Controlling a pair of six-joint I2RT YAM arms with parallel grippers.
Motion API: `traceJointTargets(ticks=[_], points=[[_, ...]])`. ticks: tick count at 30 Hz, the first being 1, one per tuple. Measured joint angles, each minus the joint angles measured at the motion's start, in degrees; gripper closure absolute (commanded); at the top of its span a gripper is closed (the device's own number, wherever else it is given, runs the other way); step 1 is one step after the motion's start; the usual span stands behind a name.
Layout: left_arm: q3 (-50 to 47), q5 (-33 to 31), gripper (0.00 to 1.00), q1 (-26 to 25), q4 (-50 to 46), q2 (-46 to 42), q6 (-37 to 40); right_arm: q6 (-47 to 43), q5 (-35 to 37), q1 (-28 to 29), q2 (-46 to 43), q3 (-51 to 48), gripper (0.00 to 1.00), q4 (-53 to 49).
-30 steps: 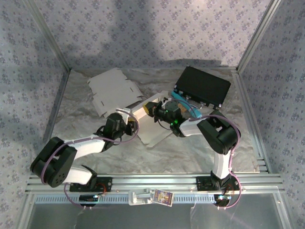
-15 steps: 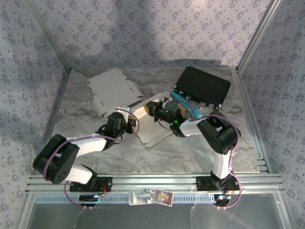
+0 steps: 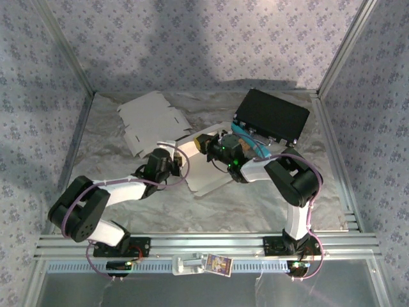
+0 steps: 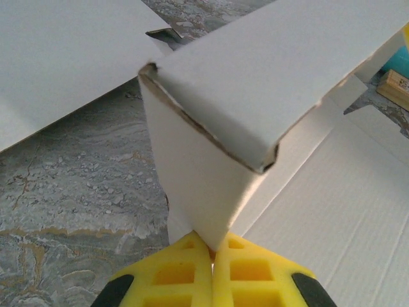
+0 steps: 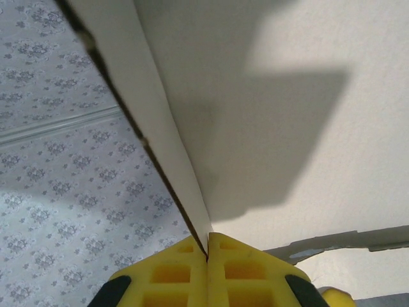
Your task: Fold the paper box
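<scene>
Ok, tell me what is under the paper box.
The crinkled grey table cover runs under the paper box, visible beneath its raised flap. What lies below the flat panel is covered by the cardboard.

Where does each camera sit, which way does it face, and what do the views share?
Top external: above and behind the bases, looking down at the table; both arms, left gripper and right gripper meeting at the paper box.
Left wrist: on that wrist, looking along its yellow fingers, shut on a folded box corner.
Right wrist: likewise, its yellow fingers shut on a box panel, patterned wall behind.
Shared: all three see the paper box.
</scene>
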Motion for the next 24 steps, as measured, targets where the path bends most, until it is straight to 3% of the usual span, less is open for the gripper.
traceJointTargets(ticks=[11,18,24], points=[[2.4,-6.0,1.00,-2.7,-3.9,0.9,-2.1,0.0,0.4,-0.1,-0.5,0.4,1.00,-1.5],[3.1,-6.1,1.00,-3.6,-6.4,0.1,-2.0,-1.5,-2.2,-0.6,-2.7,1.2,0.72,-9.0],[3.1,-5.3,1.00,-3.8,-8.3,-1.0,-1.2,-2.2,-4.0,-1.2,-2.8,1.7,0.65,-12.2]])
